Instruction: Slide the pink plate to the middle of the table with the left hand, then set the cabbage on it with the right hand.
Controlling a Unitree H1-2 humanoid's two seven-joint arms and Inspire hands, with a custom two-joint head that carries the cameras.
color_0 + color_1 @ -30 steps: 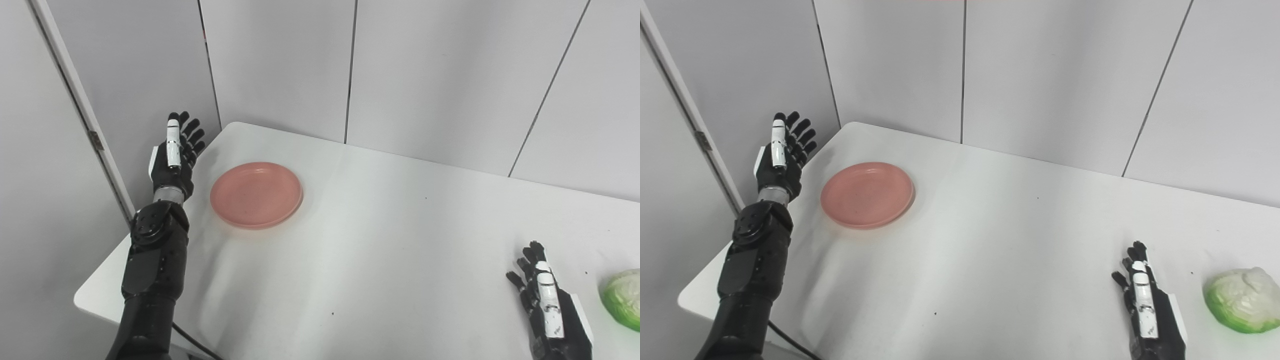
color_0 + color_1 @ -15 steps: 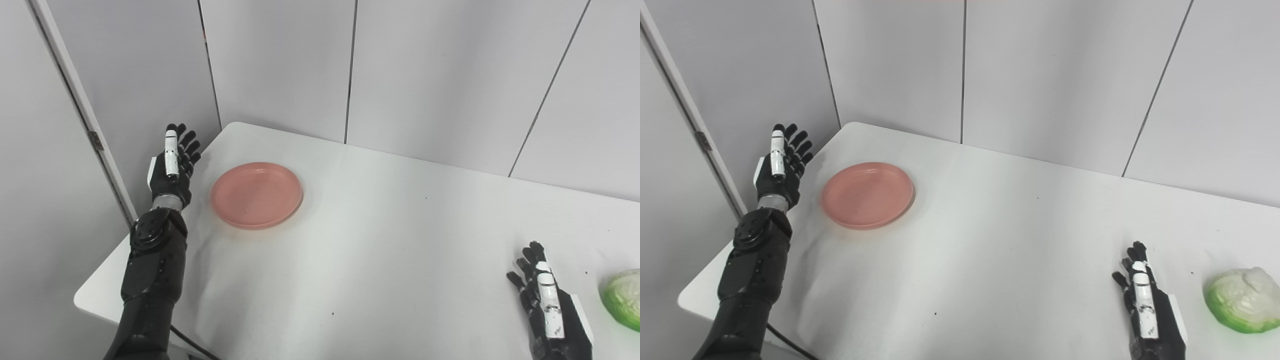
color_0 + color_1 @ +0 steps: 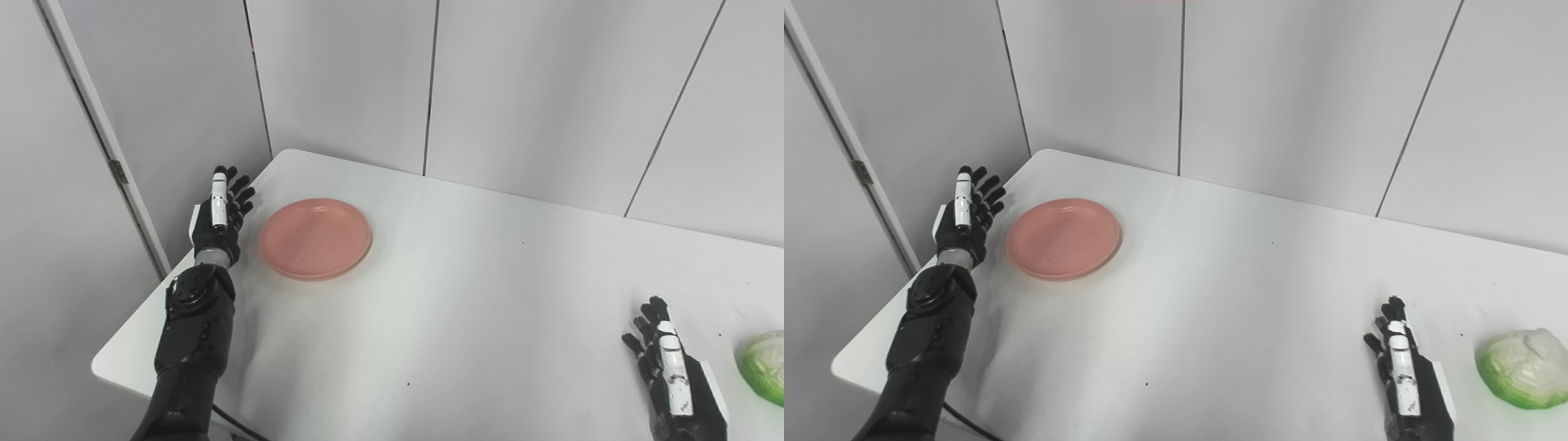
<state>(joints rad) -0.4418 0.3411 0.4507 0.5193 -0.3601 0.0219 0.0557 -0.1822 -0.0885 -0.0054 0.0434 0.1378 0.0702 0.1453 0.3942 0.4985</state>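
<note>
The pink plate [image 3: 315,237] lies flat near the far left corner of the white table [image 3: 465,294]. My left hand [image 3: 219,214] is open with fingers straight, held edge-up just left of the plate, a small gap from its rim. The cabbage [image 3: 1521,367], pale green and white, lies at the table's right edge. My right hand [image 3: 1405,373] is open and empty, resting low at the front right, left of the cabbage and apart from it.
Grey wall panels [image 3: 520,92] stand right behind the table. A door frame with a hinge [image 3: 116,171] is at the left, close to my left arm. The table's left edge [image 3: 141,318] runs under my left forearm.
My left hand has come down and moved right, closer to the plate's left rim. The plate, cabbage and right hand have not moved.
</note>
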